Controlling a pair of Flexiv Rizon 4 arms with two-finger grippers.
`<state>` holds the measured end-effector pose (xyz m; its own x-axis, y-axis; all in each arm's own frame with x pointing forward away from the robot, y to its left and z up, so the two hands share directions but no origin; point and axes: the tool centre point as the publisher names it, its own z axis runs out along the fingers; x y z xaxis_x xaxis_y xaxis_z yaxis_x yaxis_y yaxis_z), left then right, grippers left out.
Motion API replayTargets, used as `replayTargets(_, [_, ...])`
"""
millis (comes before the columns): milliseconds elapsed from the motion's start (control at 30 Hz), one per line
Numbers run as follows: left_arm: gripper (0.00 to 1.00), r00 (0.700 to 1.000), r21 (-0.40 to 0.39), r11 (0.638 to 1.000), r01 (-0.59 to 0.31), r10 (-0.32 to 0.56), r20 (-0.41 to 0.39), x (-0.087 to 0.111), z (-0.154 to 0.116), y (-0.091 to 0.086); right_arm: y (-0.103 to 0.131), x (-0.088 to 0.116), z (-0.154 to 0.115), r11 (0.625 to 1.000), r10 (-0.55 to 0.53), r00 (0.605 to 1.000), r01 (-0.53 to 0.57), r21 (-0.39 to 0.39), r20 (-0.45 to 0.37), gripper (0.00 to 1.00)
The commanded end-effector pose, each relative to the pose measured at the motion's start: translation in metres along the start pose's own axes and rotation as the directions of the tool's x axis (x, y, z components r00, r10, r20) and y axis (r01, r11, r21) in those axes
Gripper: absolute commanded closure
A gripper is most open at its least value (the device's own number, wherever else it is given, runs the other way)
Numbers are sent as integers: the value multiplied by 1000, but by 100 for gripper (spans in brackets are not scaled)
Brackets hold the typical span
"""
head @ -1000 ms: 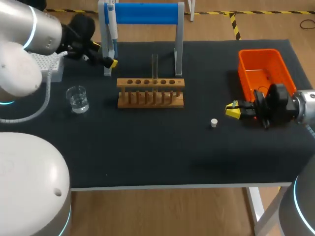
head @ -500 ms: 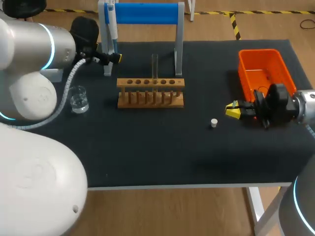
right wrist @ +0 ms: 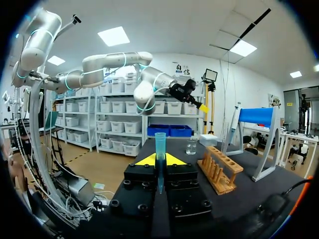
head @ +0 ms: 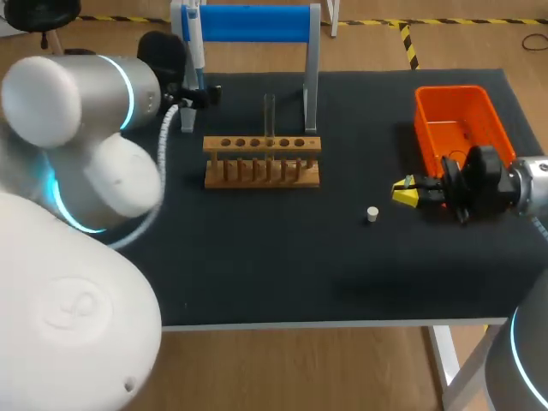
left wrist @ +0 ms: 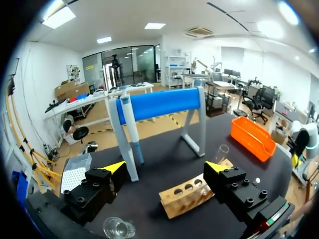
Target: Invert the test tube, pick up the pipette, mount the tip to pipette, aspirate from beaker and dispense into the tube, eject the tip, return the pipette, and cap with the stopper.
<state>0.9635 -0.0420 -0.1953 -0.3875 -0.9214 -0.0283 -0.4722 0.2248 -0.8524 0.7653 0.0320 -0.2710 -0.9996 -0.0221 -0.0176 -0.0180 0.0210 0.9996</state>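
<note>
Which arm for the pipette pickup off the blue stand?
Left. The left gripper, open, faces the white-and-blue pipette hanging on the blue-barred stand just ahead. The right gripper is shut on a translucent blue pipette tip, far across the black table.

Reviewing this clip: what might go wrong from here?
The left gripper, fingers open, is close to the pipette hanging on the stand; a skewed approach might knock it off. The beaker sits under that gripper and might be tipped. The stopper lies near the right gripper, which might sweep it away.
</note>
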Motion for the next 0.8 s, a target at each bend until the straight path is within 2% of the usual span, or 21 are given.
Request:
replayTargets(33, [0,975,35,999,10,-17,219,4,17,2,0,1,0,1000,-1,1000,1,1,0,100])
replayTargets(433, [0,954,119,990,72,-103,283,-12,44,-15,0,1,0,1000,-1,1000,1,1,0,100])
replayTargets(567, [0,953,174,982,73,-120,277,-17,51,-24,0,1,0,1000,-1,1000,1,1,0,100])
replayTargets(800, [0,959,212,976,55,-111,260,-23,66,-37,0,1,0,1000,-1,1000,1,1,0,100])
